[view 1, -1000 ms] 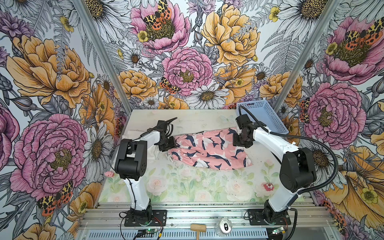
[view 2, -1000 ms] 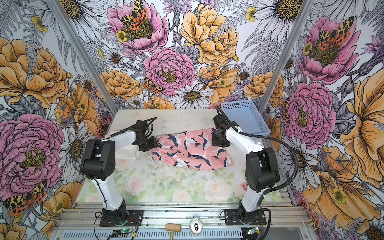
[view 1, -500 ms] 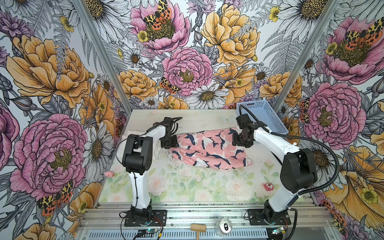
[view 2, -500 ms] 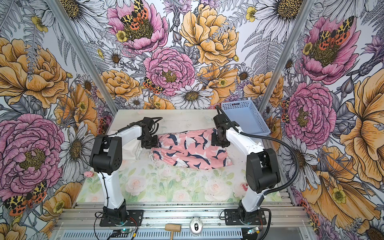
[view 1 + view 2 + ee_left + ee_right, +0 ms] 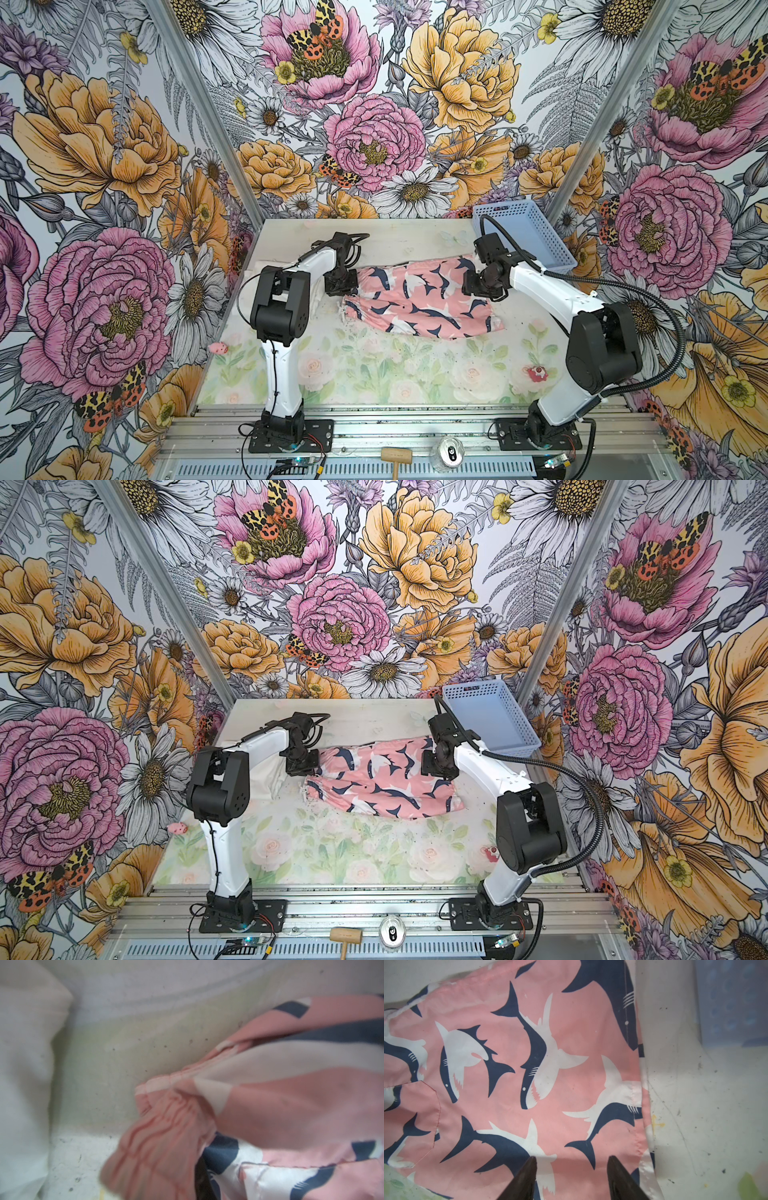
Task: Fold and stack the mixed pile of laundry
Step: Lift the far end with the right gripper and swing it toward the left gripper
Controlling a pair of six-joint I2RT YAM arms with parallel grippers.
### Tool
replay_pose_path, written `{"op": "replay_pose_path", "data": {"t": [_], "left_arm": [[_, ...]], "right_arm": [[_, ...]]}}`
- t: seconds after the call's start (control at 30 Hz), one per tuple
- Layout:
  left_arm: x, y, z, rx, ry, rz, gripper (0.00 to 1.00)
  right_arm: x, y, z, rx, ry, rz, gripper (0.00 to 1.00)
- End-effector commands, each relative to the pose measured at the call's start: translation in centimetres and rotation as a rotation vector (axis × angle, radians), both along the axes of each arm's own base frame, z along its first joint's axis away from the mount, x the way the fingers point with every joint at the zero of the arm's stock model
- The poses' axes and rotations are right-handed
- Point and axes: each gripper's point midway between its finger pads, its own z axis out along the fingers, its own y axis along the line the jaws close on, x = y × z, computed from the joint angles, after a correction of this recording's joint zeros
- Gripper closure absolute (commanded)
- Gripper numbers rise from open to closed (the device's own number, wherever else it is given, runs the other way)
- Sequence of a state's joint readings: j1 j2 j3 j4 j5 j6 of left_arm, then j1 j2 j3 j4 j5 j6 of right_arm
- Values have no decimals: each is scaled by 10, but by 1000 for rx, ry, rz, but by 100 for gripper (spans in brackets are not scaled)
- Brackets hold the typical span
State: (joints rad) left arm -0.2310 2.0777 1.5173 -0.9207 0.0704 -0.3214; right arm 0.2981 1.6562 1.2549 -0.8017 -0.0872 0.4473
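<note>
We find the shorts [image 5: 419, 301] lying across the middle of the counter [image 5: 374, 376], toward its back. The T-shirt [image 5: 266, 776] lies just left of them, under the left arm [image 5: 309, 266]. The basket [image 5: 524, 232] sits in the back right corner, behind the right tool [image 5: 478, 287] over the shorts' right end.

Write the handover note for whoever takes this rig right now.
Left gripper: shut, apparently pinching the gathered waistband end of the pink garment.
Right gripper: open, poised over the garment's opposite end, near the blue basket; holding nothing.
White T-shirt: in both top views it lies left of the pink garment, apart from it; whether it is folded cannot be told.
Done: pink garment laid out, rumpled, not neatly folded.
Left: fold it, then stack the two garments.
</note>
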Motion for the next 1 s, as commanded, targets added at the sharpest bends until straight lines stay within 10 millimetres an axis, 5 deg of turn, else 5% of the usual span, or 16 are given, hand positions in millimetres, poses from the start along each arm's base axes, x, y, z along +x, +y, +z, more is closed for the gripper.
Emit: {"op": "replay_pose_path", "data": {"t": [0.0, 0.5, 0.77, 0.97], "left_arm": [[-26, 3, -16, 36, 101, -40, 100], [-27, 40, 119, 159, 4, -85, 100], [-39, 48, 165, 180, -33, -74, 100], [-45, 42, 180, 157, -51, -59, 100]], "right_arm": [[9, 33, 6, 101, -51, 41, 43], [19, 222, -18, 411, -55, 276, 53], [19, 269, -37, 471, -22, 325, 56], [25, 303, -60, 520, 5, 335, 58]]}}
